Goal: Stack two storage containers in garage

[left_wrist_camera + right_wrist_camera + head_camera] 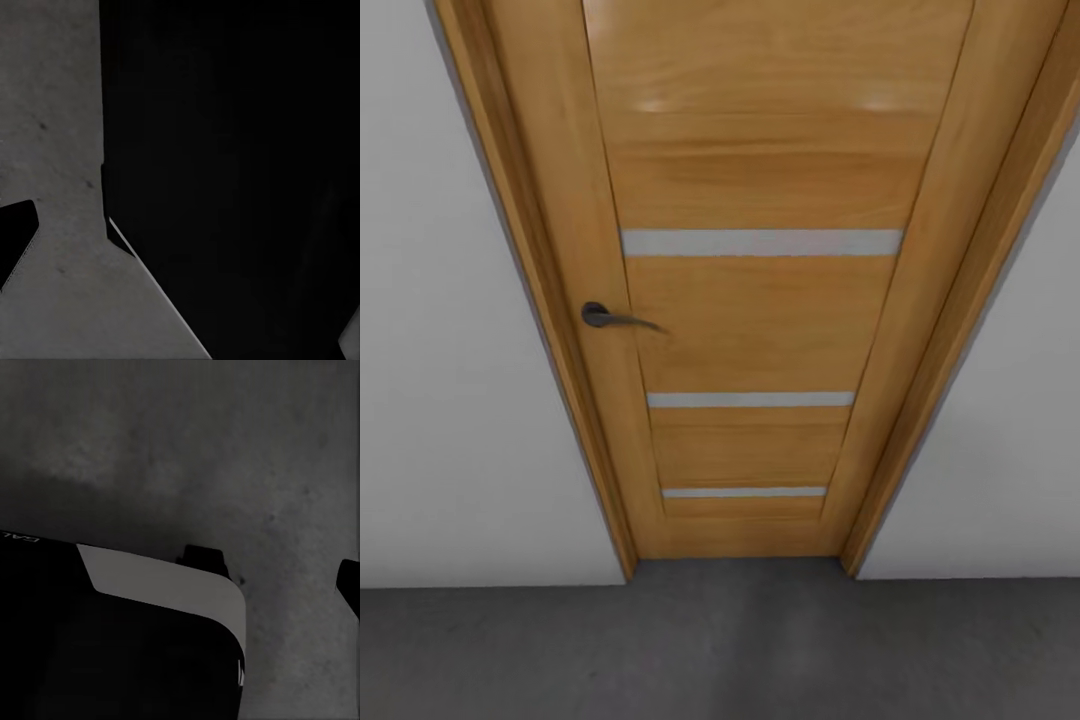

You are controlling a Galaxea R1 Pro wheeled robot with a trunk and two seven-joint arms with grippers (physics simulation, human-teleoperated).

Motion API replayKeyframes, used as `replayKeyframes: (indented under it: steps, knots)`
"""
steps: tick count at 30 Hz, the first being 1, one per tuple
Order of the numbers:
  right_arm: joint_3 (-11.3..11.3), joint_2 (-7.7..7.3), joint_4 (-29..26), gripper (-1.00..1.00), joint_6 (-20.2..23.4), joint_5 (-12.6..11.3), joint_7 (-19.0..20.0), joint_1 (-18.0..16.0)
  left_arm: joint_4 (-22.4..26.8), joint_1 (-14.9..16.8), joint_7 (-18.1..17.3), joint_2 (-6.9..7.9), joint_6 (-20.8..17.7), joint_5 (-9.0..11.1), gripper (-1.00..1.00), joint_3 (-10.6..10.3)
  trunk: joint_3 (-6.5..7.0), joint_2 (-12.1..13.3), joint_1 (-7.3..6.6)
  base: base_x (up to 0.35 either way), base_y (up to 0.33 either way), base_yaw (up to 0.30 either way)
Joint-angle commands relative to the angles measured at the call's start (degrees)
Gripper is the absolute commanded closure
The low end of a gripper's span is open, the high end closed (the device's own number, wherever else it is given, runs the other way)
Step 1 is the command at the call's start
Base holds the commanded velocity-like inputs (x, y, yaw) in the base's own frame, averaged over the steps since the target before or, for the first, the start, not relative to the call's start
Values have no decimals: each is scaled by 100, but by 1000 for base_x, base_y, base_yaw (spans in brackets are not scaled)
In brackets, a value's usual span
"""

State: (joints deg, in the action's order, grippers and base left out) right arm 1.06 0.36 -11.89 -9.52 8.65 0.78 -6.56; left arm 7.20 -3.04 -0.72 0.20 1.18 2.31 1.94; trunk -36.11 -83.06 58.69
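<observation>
Standing right in front of the robot's head camera is a tall wooden door [760, 300]. It is shut. It is a warm honey colour, and three thin pale strips [760, 242] run across it, one above the other. A dark handle [615, 319] sticks out near the door's left edge, between the top strip and the middle strip. A wooden frame [550, 300] goes around the door. Plain white wall [440, 400] sits on both sides of the frame.

Below the door is the floor [720, 650]. It is dark grey and a bit rough, and it meets the bottom of the door and the wall.

From the left wrist camera, the grey floor [52, 150] is beside a big black shape [225, 165] that I cannot make out. From the right wrist camera, the grey floor [187, 450] is above a dark part of the robot with a pale rounded edge [165, 581].

I cannot tell if the left gripper or the right gripper is open, closed or holding something.

I cannot see where the orange-red bins are from here.
</observation>
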Motion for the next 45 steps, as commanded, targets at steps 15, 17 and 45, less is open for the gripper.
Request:
replayKeyframes:
  steps: [15,17,45]
  knots:
    - [9,-1,3,-100,-15,23,1,-3,10,-4,-7,-3,5,24,-100,17,-4,-2,4,340,0,0]
    - [9,-1,3,-100,-15,23,1,-3,10,-4,-7,-3,5,24,-100,17,-4,-2,4,340,0,0]
    - [-19,1,-6,-100,11,-40,1,-3,11,-4,-14,-89,3,18,-100,-5,-4,-2,4,219,0,0]
